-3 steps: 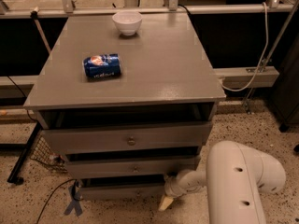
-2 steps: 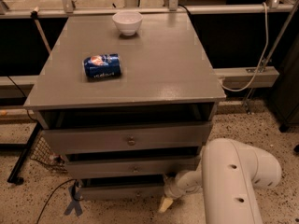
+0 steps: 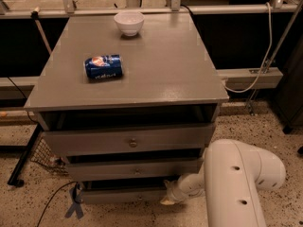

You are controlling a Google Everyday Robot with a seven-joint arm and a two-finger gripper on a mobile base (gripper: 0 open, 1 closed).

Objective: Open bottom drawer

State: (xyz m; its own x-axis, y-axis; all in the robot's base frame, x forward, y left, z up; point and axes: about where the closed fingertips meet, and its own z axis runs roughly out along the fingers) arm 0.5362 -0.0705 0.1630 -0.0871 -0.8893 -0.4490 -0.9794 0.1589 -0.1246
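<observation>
Camera view shows you the grey cabinet (image 3: 161, 65) from above and in front, and the bottom drawer (image 3: 120, 196) is the lowest and shallowest of its three fronts, sitting just off the floor (image 3: 265, 126). The gripper (image 3: 168, 199) is at the right end of that front, close against it or touching it. You cannot tell from here whether it is open, closed or gripping anything.

The white arm (image 3: 234, 183) comes in low from the cabinet's right-hand side. That suits the job, since the target is so near the ground that a reach from above would be blocked by the top drawer (image 3: 132, 143) and the middle drawer (image 3: 135, 169), both of which jut out further.

The drawer's small knob is visible to the left of the gripper, so judge carefully whether you have a hold on the front's edge. By my reading the drawer is barely out, if at all, so the pull remains to be done.

A white bowl (image 3: 129, 22) and a blue can (image 3: 103, 66) lying on its side sit on the cabinet's top, so draw straight outward and gently so the can does not roll.
</observation>
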